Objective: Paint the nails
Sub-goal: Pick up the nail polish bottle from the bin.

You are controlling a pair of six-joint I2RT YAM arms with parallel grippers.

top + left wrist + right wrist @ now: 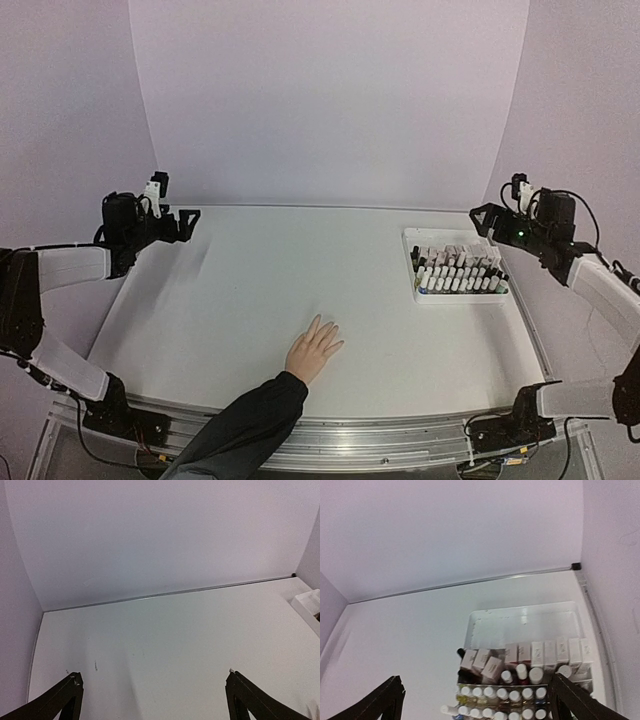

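Nails (323, 325) sit at the tips of a light-skinned hand (314, 350) that lies flat, palm down, on the white surface (250, 290). The hand is close to the near edge and about midway between the two arms. They are too small in the top view to tell their colour.

At the far left, the left arm (70, 268) is raised above the left edge of the surface. The left jaws are released and spread wide, with nothing between them. The left wrist view shows the two dark fingers (67, 695) far apart at the bottom corners.

Toward the middle, a dark sleeve (250, 420) comes in over the near edge from the lower left. The fingers of the hand are slightly fanned and point away toward the far right. The hand is well apart from both arms.

Further right, a white tray (410, 236) rests on the surface near its right edge. Its near part holds rows of small white-capped bottles (460, 283), and a row of small pale boxes (540, 652) stands behind them. The far part of the tray is bare.

At the far right, the right arm (610, 290) is held up just beside the tray's far right corner. The right jaws are likewise released and wide apart, gripping nothing, and the right wrist view looks down on the tray between them.
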